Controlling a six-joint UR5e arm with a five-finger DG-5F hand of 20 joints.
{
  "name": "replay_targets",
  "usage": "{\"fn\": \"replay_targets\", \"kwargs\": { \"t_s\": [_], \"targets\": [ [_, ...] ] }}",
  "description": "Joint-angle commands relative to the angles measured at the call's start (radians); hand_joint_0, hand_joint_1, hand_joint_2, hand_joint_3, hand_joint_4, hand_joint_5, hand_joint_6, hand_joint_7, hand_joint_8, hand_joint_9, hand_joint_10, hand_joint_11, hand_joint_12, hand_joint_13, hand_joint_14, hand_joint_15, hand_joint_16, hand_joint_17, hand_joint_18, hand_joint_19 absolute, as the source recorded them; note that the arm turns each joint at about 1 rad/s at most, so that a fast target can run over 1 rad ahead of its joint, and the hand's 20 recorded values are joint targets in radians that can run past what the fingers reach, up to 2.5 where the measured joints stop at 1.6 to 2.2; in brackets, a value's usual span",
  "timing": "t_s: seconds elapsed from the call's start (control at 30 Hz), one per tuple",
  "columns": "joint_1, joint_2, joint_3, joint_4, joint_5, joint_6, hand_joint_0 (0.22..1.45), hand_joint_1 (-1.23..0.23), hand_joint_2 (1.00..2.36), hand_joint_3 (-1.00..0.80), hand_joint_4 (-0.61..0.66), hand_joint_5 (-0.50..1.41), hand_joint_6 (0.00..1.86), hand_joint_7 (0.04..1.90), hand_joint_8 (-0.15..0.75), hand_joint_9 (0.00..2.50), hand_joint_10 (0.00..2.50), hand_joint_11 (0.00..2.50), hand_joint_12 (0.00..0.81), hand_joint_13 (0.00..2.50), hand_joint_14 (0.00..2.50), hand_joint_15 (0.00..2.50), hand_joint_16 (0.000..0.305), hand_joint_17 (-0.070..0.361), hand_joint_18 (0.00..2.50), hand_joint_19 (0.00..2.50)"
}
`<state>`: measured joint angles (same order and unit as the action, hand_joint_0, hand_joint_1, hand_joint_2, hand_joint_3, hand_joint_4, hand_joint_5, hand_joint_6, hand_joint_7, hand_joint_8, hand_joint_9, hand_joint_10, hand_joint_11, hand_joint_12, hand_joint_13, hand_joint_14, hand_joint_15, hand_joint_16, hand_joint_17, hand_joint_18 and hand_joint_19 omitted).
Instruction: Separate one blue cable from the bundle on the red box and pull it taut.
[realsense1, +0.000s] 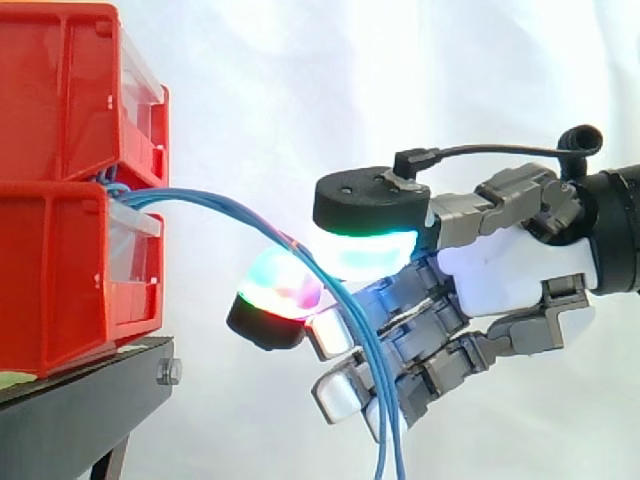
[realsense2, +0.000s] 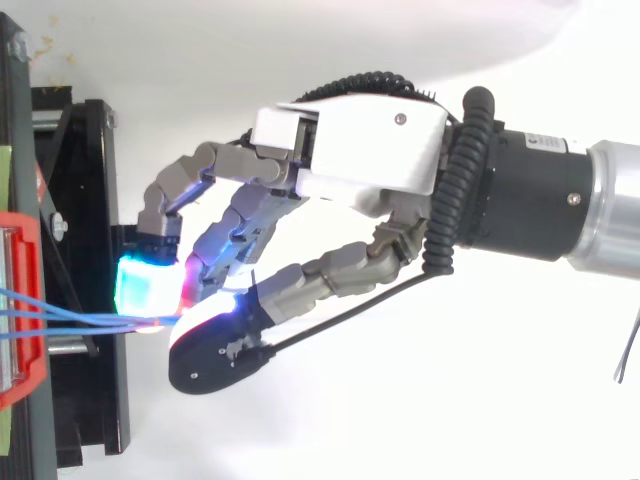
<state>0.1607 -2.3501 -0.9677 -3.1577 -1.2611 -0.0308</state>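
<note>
White curtain (realsense1: 420, 70) hangs behind the whole rig on my screens. At the fingertips, a glowing pad (realsense1: 278, 288), green and magenta over red, sits just below the thumb (realsense1: 368, 205), whose broad black pad shines green-cyan on its underside. The blue cables (realsense1: 215, 205) run between the two. I read the hand (realsense1: 505, 270) as closed in a pinch on those cables, with its other fingers curled underneath. I cannot tell whether one strand is parted from the rest, since several go into the pinch together. From above, the strands (realsense2: 60, 312) converge to one spot between the green pad and the thumb. Past the pinch they drop across the curled fingers and leave the side view at its lower edge. Leftward they rise in a gentle bow, not a straight line, to the gap between the upper red bin (realsense1: 60, 90) and the lower red bin (realsense1: 50, 275), where they emerge. Both bins sit on the black stand (realsense1: 80, 400). The arm (realsense2: 540, 190) comes in from the right, and the hand touches neither bin.
</note>
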Motion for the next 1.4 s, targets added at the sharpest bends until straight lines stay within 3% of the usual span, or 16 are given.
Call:
{"fn": "replay_targets", "kwargs": {
  "t_s": [0.0, 0.2, 0.4, 0.53, 0.63, 0.73, 0.8, 0.87, 0.97, 1.07, 1.17, 1.27, 1.37],
  "targets": [
    [0.007, 0.000, 0.001, 0.002, 0.002, 0.005, 0.62, -0.79, 1.01, -0.35, 0.08, -0.17, 0.90, 0.76, 0.203, 0.97, 0.02, 0.58, 0.347, 0.80, 0.03, 0.57, 0.040, 0.090, 0.80, 0.51],
    [0.016, 0.000, 0.000, -0.001, 0.003, 0.017, 0.57, -0.61, 1.01, -0.38, 0.08, -0.15, 0.88, 0.81, 0.212, 0.99, 0.02, 0.58, 0.358, 0.80, 0.03, 0.58, 0.041, 0.093, 0.78, 0.53],
    [0.019, 0.000, 0.001, -0.002, 0.003, 0.026, 0.56, -0.57, 1.01, -0.29, 0.05, -0.14, 0.90, 0.84, 0.221, 1.01, 0.02, 0.58, 0.357, 0.79, 0.02, 0.58, 0.041, 0.093, 0.77, 0.54],
    [0.019, 0.000, 0.006, -0.001, 0.003, 0.040, 0.58, -0.71, 1.02, -0.11, 0.05, -0.13, 0.93, 0.85, 0.243, 1.02, 0.02, 0.57, 0.382, 0.82, 0.02, 0.56, 0.046, 0.103, 0.81, 0.50],
    [0.019, 0.000, 0.021, -0.010, 0.003, 0.042, 0.63, -0.80, 1.02, -0.06, -0.06, -0.15, 0.95, 0.89, 0.227, 0.99, 0.02, 0.58, 0.367, 0.81, 0.02, 0.56, 0.043, 0.096, 0.80, 0.51],
    [0.019, 0.000, 0.035, -0.028, 0.003, 0.040, 0.67, -0.82, 1.02, -0.17, -0.07, -0.16, 0.97, 0.84, 0.208, 0.98, 0.02, 0.59, 0.350, 0.80, 0.03, 0.56, 0.040, 0.090, 0.79, 0.52],
    [0.019, 0.000, 0.046, -0.056, 0.002, 0.042, 0.65, -0.82, 1.01, -0.36, -0.02, -0.12, 0.95, 0.88, 0.195, 1.04, 0.02, 0.59, 0.345, 0.81, 0.03, 0.58, 0.039, 0.089, 0.79, 0.52],
    [0.019, 0.000, 0.052, -0.076, 0.000, 0.042, 0.65, -0.79, 1.01, -0.40, -0.01, -0.11, 0.95, 0.91, 0.176, 1.06, 0.02, 0.58, 0.339, 0.81, 0.02, 0.58, 0.039, 0.088, 0.79, 0.53],
    [0.019, 0.000, 0.052, -0.100, 0.002, 0.046, 0.63, -0.76, 1.01, -0.38, -0.01, -0.09, 0.95, 0.92, 0.170, 1.08, 0.02, 0.57, 0.337, 0.81, 0.02, 0.59, 0.039, 0.087, 0.78, 0.54],
    [0.019, 0.000, 0.052, -0.113, 0.003, 0.046, 0.68, -0.84, 1.02, -0.16, -0.07, -0.09, 0.96, 1.01, 0.181, 1.08, 0.02, 0.58, 0.339, 0.83, 0.02, 0.60, 0.039, 0.087, 0.79, 0.54],
    [0.019, 0.000, 0.052, -0.113, 0.003, 0.046, 0.71, -0.85, 1.02, -0.07, -0.08, -0.09, 0.97, 1.09, 0.187, 1.08, 0.02, 0.58, 0.343, 0.84, 0.03, 0.60, 0.039, 0.087, 0.80, 0.54],
    [0.019, 0.000, 0.052, -0.113, 0.003, 0.046, 0.75, -0.86, 1.02, -0.12, -0.15, -0.09, 0.99, 0.96, 0.185, 1.08, 0.02, 0.57, 0.340, 0.84, 0.03, 0.61, 0.038, 0.086, 0.78, 0.55],
    [0.019, 0.000, 0.052, -0.113, 0.003, 0.048, 0.75, -0.84, 1.02, -0.27, -0.14, -0.09, 0.99, 0.91, 0.174, 1.08, 0.02, 0.57, 0.341, 0.84, 0.03, 0.60, 0.038, 0.085, 0.79, 0.55]
  ]
}}
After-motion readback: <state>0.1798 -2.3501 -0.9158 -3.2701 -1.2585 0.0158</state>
